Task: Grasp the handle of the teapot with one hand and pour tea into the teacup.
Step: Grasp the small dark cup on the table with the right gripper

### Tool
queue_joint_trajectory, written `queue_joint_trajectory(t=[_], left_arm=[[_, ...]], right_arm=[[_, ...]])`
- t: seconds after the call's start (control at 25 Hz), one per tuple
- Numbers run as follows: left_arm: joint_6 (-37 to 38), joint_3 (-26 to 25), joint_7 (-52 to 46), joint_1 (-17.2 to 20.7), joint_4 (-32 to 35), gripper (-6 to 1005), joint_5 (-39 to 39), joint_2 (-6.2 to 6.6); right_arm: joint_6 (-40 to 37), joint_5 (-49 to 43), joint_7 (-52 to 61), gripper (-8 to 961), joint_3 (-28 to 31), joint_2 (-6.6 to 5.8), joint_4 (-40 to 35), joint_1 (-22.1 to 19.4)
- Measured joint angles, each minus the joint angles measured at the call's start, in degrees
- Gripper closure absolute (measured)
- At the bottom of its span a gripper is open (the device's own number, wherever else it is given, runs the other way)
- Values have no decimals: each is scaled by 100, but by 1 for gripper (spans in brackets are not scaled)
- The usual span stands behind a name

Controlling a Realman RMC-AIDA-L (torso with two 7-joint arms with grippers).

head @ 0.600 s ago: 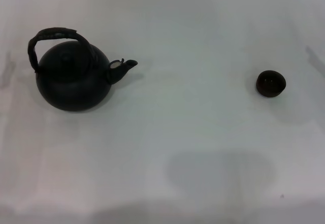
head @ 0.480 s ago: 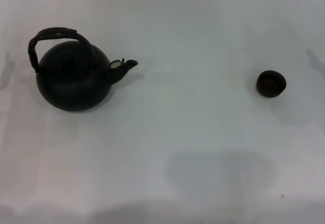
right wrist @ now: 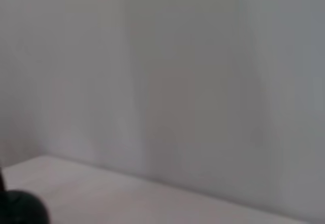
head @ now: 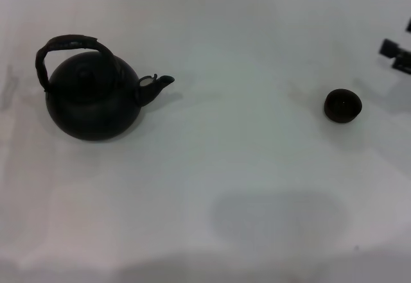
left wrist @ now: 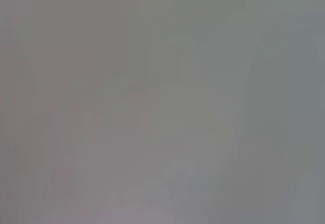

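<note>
Only a small dark part of the right gripper [head: 397, 53] shows at the right edge of the head view, above the table [head: 257, 167] and a little beyond the teacup [head: 342, 105]; whether its fingers are apart or together I cannot tell, because too little of it is visible; the left gripper is not in any view, and the left wrist view shows only a plain grey surface.

The step in hand seems to be the first approach, since nothing is held yet; to do it well, the arm that takes the handle [head: 67, 47] should come from above, with the fingers open wide enough to pass on both sides of the arched hoop, and close near its highest point, so that the teapot [head: 93, 100] hangs level and does not swing; the spout [head: 159, 83] points toward the cup, so the pot needs no turn before it is carried across.

The cup stands upright just beside the visible gripper, nearer to the robot; in the right wrist view a dark round shape [right wrist: 23, 209] at the corner is probably the teapot, but I am not sure; the teapot stands upright on the far left side, well apart from this gripper and from the cup, with bare table between them.
</note>
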Motion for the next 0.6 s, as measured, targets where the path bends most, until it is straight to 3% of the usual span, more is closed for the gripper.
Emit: queue_joint_trajectory(t=[0.4, 0.6], left_arm=[[162, 0, -2, -51, 91, 112, -1, 3], [223, -17, -3, -69, 125, 113, -17, 10]], right_arm=[[-333, -1229, 353, 109, -54, 205, -46, 608], [-576, -1353, 506, 110, -272, 215, -52, 713]])
